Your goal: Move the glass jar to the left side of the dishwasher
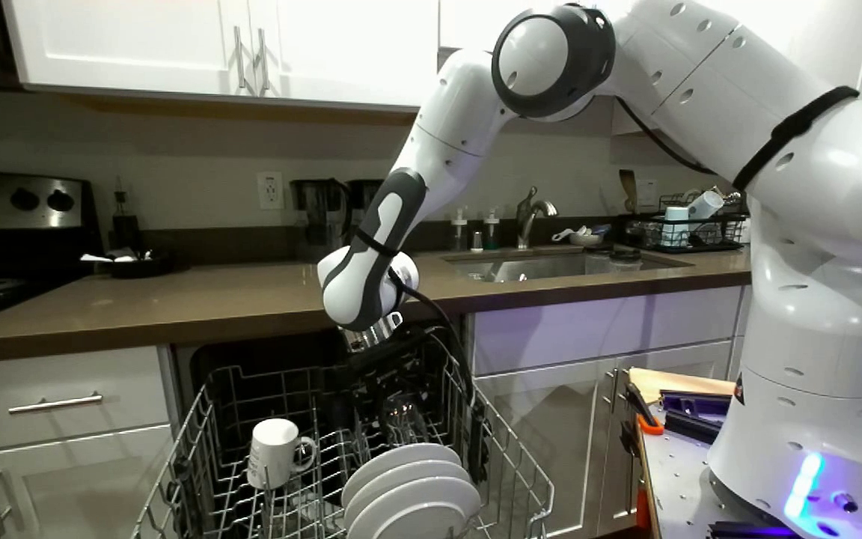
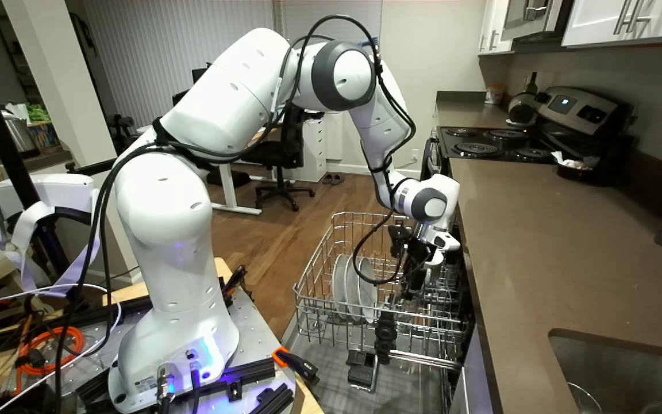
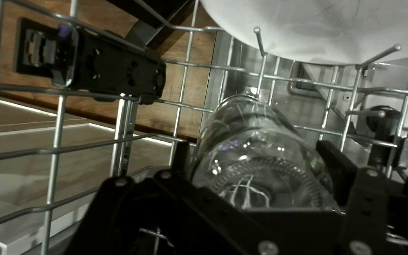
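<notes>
Wrist view, dishwasher rack (image 3: 56, 151), wood floor (image 3: 198, 85) beyond, gripper (image 3: 253, 152) astride glass jar (image 3: 260, 156), cannot tell if clamped.

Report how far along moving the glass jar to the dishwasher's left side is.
Done: the approach; the gripper has fingers on both sides of the glass jar.
In hand: the grasp; whether the hold is firm I cannot tell.
Remaining: the lift and carry; in an exterior view the jar is in the right half of the dishwasher rack, the white mug in the left.

Dishwasher (image 1: 274, 355) holds three plates (image 1: 410, 494), one mug (image 1: 271, 454), one jar (image 3: 260, 152).
</notes>
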`<state>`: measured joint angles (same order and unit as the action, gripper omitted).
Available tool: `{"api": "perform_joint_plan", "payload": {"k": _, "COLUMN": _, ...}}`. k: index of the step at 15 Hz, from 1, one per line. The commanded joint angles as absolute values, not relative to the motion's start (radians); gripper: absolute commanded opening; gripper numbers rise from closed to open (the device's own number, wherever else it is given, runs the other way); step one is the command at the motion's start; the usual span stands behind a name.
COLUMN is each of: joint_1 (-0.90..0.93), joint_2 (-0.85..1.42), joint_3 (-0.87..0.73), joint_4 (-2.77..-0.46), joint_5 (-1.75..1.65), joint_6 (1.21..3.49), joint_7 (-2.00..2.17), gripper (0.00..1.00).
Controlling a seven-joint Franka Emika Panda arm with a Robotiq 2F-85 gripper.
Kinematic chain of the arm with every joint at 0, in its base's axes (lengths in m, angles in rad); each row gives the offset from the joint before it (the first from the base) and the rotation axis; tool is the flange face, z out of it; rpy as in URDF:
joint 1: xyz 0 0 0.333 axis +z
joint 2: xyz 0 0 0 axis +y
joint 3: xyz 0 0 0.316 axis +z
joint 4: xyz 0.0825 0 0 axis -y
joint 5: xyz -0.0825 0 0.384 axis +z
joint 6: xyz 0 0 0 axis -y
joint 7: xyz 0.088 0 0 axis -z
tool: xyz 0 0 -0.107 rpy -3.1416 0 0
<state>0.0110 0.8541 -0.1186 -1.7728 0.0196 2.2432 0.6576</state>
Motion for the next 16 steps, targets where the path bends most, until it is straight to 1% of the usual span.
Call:
{"api": "perform_joint_plan", "payload": {"k": 1, "joint_1": 0.009, "joint_2": 0.829, "joint_3": -0.120, "joint_4": -1.828, "joint_5": 0.046, "joint_6": 2.328, "joint_7": 0.589, "gripper": 0.62}}
{"api": "perform_joint_plan", "payload": {"k": 11, "joint_1": 0.094, "joint_2": 0.696, "joint_3": -0.168, "joint_4": -2.039, "joint_5": 0.010, "joint_6": 2.553, "joint_7": 0.591, "gripper": 0.62}}
{"api": "perform_joint_plan", "payload": {"k": 16, "joint_1": 0.150, "joint_2": 0.619, "joint_3": -0.193, "joint_4": -2.116, "joint_5": -0.009, "joint_6": 2.611, "joint_7": 0.601, "gripper": 0.62}}
